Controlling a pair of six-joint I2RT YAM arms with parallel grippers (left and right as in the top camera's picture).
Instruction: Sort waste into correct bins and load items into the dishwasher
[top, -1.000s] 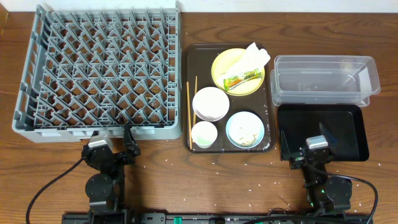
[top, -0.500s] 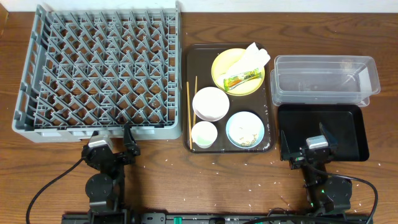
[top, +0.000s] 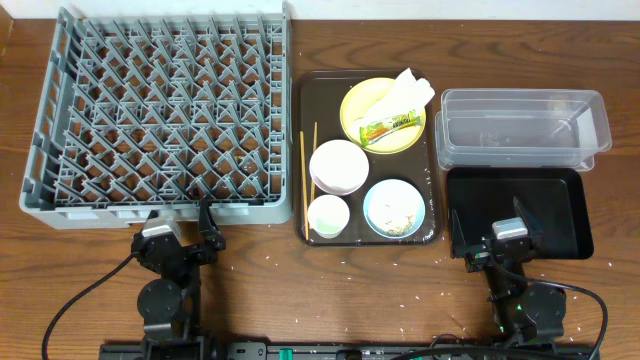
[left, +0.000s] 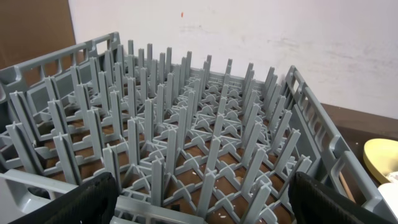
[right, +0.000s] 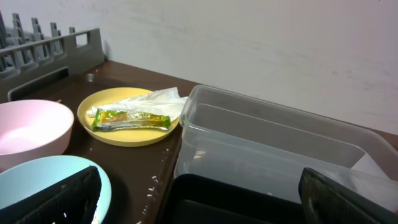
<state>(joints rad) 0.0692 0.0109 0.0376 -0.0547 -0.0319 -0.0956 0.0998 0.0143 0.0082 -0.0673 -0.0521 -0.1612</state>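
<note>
One wrapper (top: 390, 125) on yellow plate (top: 358, 106), 11 o'clock from my right gripper (top: 491, 230), jaws apart; left gripper (top: 178, 217), likewise apart, farther.

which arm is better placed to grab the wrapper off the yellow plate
Right, probably. The open right gripper is nearer the wrapper, which its camera sees; the left gripper faces the rack.

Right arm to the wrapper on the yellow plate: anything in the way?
Nothing visible blocks it. From the open right gripper, the wrapper lies in plain view on the yellow plate; the light blue bowl sits left of that line, the clear tub right. Only the serving tray rim crosses it.
</note>
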